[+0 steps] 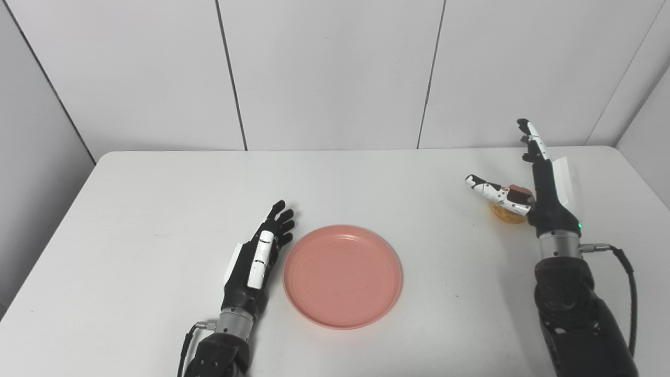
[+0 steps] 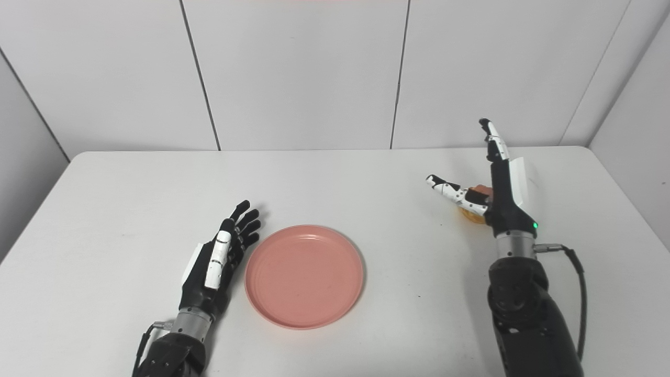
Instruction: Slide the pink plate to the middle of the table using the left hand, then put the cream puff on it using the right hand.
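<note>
So you've got a plain white table (image 1: 157, 220) with rounded far corners, matte and pretty much spotless, pushed up against a wall (image 1: 335, 73) of pale grey panels with thin dark seams running down between them. The side walls angle in at both edges, so it reads like a small boxed-in booth. Lighting is flat and even, with only soft shadows under the things on the table.

The plate (image 1: 343, 276) sits flat near the middle of the table, a bit toward your near edge, pink and with nothing on it. Your left hand (image 1: 257, 262) is just beside its left rim, standing on edge with the palm turned toward the plate, fingers stretched out straight and forward, holding nothing. You can't quite tell from either view whether it touches the rim or there's a sliver of gap.

Over on the right, well apart from the plate, the puff (image 1: 506, 213) is on the table: golden base, what looks like a brown top. Your right hand (image 1: 542, 193) is spread wide right at it, fingers pointing up and away, thumb (image 1: 489, 191) sticking out to the left across the puff. It isn't closed around the puff; whether the thumb touches it is hard to say.
</note>
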